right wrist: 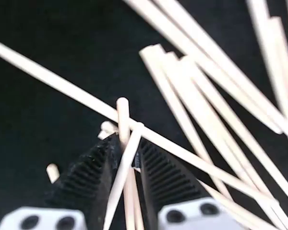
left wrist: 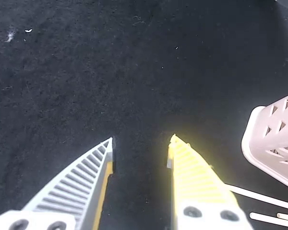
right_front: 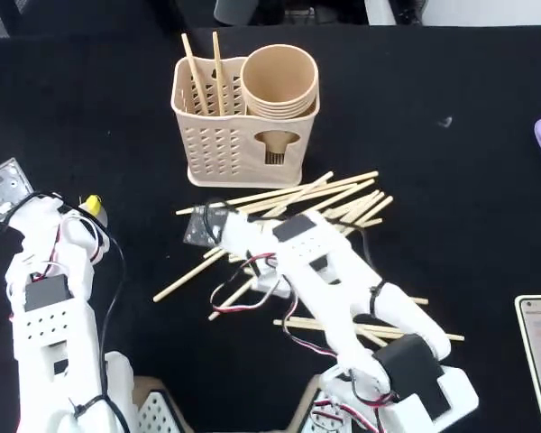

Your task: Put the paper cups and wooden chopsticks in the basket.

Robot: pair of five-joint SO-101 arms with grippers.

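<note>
Among pale wooden chopsticks (right wrist: 122,112) bound for the beige perforated plastic basket (right_front: 225,149), the right gripper (right wrist: 127,143) is shut with nothing in it; the left gripper (left wrist: 141,143) hangs open, empty.

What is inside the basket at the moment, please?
A stack of paper cups sits in one compartment of the basket; two wooden chopsticks lean in the other. The cups hide what lies beneath them, and the walls partly cover the chopsticks' lower ends.

Right claw (right wrist: 128,143) shut and empty among a few wooden chopsticks (right wrist: 123,120), loose chopsticks (right wrist: 198,108) crisscrossed on black table (right wrist: 48,124) beyond
</note>
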